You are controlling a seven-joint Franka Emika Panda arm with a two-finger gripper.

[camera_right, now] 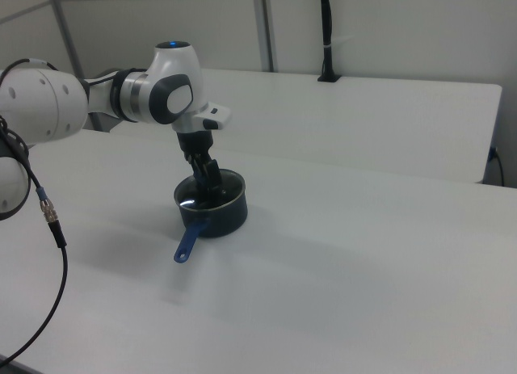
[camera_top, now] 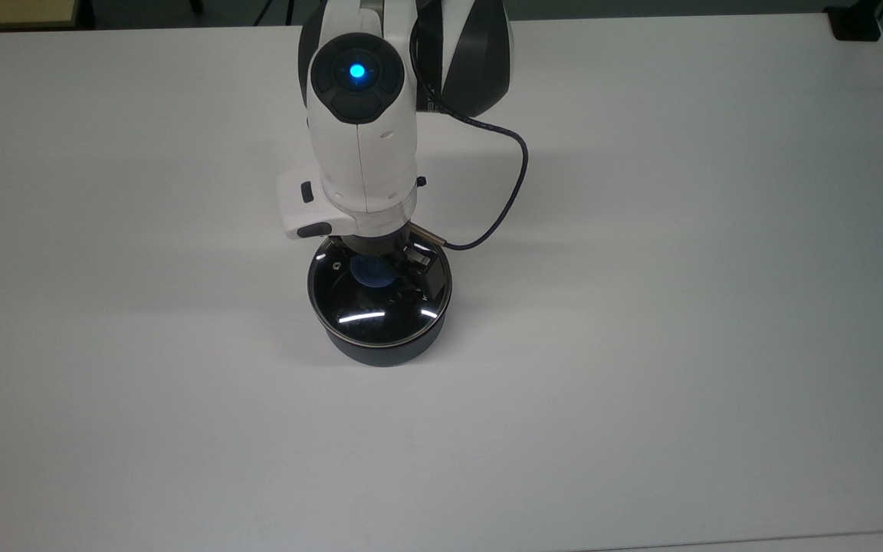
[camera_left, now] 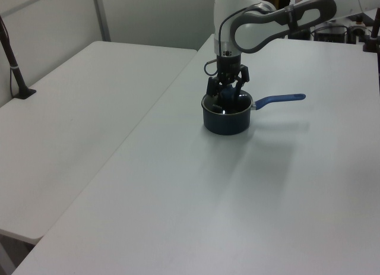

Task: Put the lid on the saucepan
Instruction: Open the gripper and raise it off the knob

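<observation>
Lid sits on saucepan, which stands mid-table. Gripper directly above lid centre. In the left view, handle points to 3 o'clock.

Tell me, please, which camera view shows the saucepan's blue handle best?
The left view: the handle runs sideways, full length, clear of the arm. The right view shows it foreshortened, pointing toward the camera. In the top view the arm stands over that side of the saucepan.

table: white, large, fills top view
second table: white, just beside the first on the left view's left, seam between
black post: standing on second table's far left in left view
wall: pale panels behind the tables
</observation>
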